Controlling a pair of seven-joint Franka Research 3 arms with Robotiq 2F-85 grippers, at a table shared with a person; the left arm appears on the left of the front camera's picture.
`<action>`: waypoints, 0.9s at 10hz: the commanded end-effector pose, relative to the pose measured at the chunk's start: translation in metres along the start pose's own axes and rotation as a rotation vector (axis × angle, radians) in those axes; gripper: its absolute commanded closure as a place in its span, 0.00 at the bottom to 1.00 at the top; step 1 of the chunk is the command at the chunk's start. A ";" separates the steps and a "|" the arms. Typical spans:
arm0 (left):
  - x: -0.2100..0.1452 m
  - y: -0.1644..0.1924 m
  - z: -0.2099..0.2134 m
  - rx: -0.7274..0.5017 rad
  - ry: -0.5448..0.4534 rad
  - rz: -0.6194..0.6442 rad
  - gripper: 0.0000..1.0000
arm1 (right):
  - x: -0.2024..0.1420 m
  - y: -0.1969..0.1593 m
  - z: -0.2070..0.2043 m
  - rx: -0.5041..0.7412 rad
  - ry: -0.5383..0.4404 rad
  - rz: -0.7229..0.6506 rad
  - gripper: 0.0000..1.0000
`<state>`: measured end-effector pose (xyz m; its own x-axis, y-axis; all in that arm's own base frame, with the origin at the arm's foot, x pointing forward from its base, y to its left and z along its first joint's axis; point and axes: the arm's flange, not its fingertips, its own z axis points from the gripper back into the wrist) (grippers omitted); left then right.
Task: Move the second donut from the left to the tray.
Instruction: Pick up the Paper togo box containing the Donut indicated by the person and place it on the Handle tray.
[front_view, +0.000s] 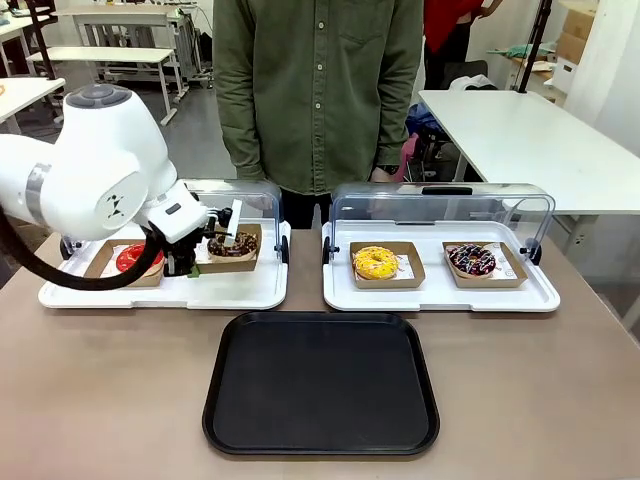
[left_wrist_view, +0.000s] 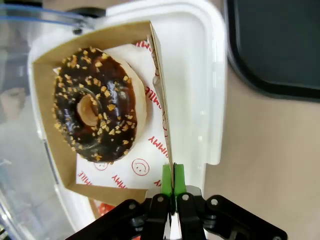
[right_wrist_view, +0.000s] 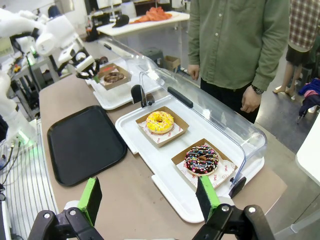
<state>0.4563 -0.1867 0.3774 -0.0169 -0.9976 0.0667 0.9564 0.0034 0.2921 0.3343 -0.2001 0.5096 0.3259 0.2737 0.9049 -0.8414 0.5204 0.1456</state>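
Note:
The second donut from the left (front_view: 233, 244) (left_wrist_view: 95, 105) (right_wrist_view: 113, 77) is chocolate-iced with light sprinkles. It lies in a shallow brown cardboard box (left_wrist_view: 160, 75) lifted just above the left white tray (front_view: 160, 290). My left gripper (front_view: 190, 262) (left_wrist_view: 172, 180) is shut on the box's side wall, which is pinched between its green pads. The black tray (front_view: 320, 385) (left_wrist_view: 280, 45) (right_wrist_view: 85, 142) lies bare at the table's near middle. My right gripper (right_wrist_view: 150, 197) hangs open high above the table's right end, with nothing between its fingers.
A red-iced donut (front_view: 135, 258) sits left of the held box. The right white tray (front_view: 440, 292) carries a yellow donut (front_view: 375, 262) and a dark drizzled donut (front_view: 471, 260). Clear lids (front_view: 440, 205) stand raised behind both trays. A person (front_view: 320, 90) stands at the far side.

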 end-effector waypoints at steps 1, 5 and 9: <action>0.005 -0.033 0.012 0.029 0.016 0.039 0.98 | 0.003 -0.002 0.001 0.001 -0.026 0.027 0.00; 0.033 -0.094 0.030 0.053 0.002 0.071 0.98 | 0.003 -0.002 0.001 0.001 -0.026 0.027 0.00; 0.084 -0.143 0.026 0.033 -0.032 0.087 0.98 | 0.003 -0.002 0.001 0.001 -0.026 0.027 0.00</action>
<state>0.3294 -0.2688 0.3798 0.0377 -0.9919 0.1212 0.9519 0.0726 0.2978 0.3343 -0.2001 0.5096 0.3258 0.2742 0.9048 -0.8415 0.5203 0.1454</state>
